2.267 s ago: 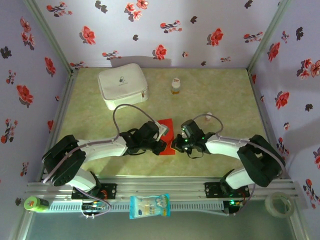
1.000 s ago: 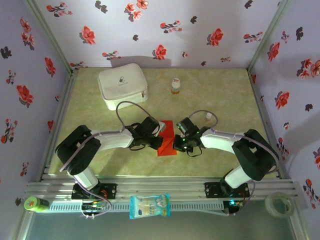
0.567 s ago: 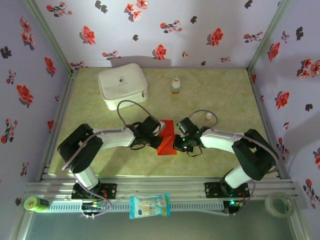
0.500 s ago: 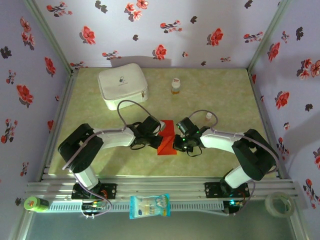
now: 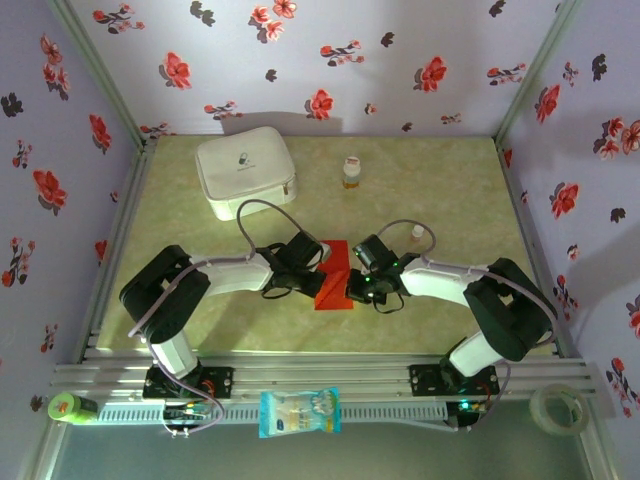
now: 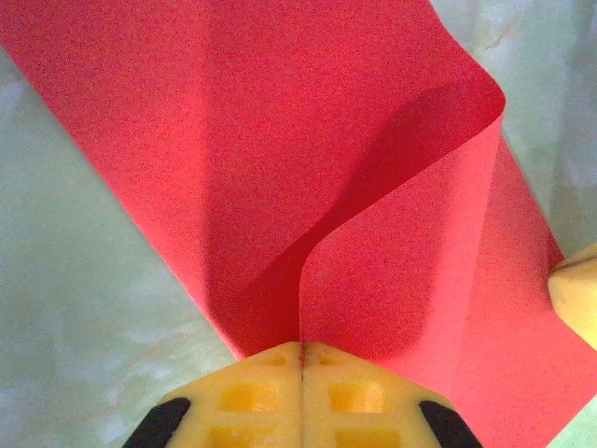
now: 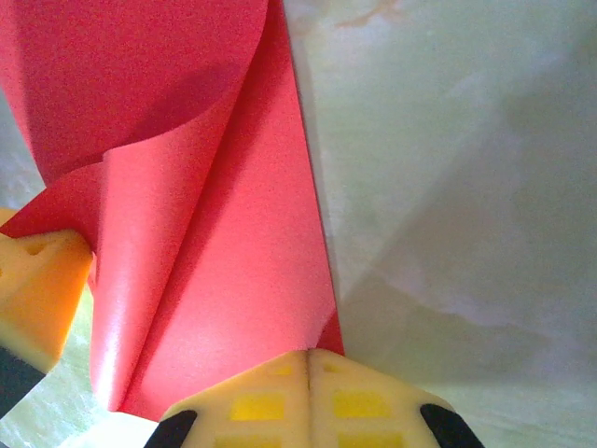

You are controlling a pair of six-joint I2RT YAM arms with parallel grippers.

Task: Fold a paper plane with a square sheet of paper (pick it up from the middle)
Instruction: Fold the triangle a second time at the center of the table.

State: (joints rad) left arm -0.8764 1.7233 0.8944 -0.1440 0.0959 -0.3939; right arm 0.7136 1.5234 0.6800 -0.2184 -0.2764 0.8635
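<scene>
1. The paper (image 5: 333, 275) lies mid-worktop (image 5: 450, 190) between the two end effectors, partly flat and partly lifted in a soft curl.
2. The left end effector (image 6: 300, 359) is closed, pinching the curled flap where it rises from the sheet. The right end effector (image 7: 308, 359) is closed too, nipping the opposite edge.
3. Handling, as I judge it: very light, thin and limp. It bows rather than holds a line, keeps any crease once pressed, and would tear if the two pull apart.
4. Best hold: a shallow pinch at an edge, with one side pinned while the other carries the flap over.
5. A white case (image 5: 246, 170) and a small bottle (image 5: 350, 172) stand well apart at the far side. A snack packet (image 5: 299, 412) sits on the near rail. Only the crowded end effectors hinder each other.
</scene>
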